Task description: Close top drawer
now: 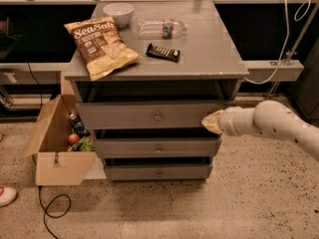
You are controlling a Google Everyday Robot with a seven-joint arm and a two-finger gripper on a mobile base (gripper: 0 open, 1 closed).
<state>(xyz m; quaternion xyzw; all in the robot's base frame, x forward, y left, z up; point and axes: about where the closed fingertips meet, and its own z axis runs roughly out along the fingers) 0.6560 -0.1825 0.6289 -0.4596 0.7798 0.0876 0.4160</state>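
1. The top drawer [124,116] is found directly under the worktop [219,54] of a grey chest. It is seen pulled out toward the camera, with a dark gap left above its front panel, and a small round knob [157,117] is set at the middle of that panel
2. The pincer [213,122] is held at the right-hand end of the drawer front as viewed, touching it or just short of it, with its yellowish tip turned toward the panel. It is pressed together
3. The arm [279,126] is brought in from the right side of the view, low and roughly level with the drawer front
4. The drawer's long axis is laid across the view, so most of the panel lies to the left of the pincer, while the drawer's travel runs back into the chest, away from the camera. A push into the chest, not along the panel, is therefore judged to be needed
5. Because contact is made near one end, well apart from the knob, some skewing of the drawer on its runners is judged possible
6. The middle drawer [157,147] and the bottom drawer [158,172] are stacked below and are not to be pushed
7. A chip bag [102,44], a bowl [118,11], a bottle [162,27] and a chocolate bar [163,53] are carried on the worktop, and a cardboard box [55,168] is stood on the floor beside the chest
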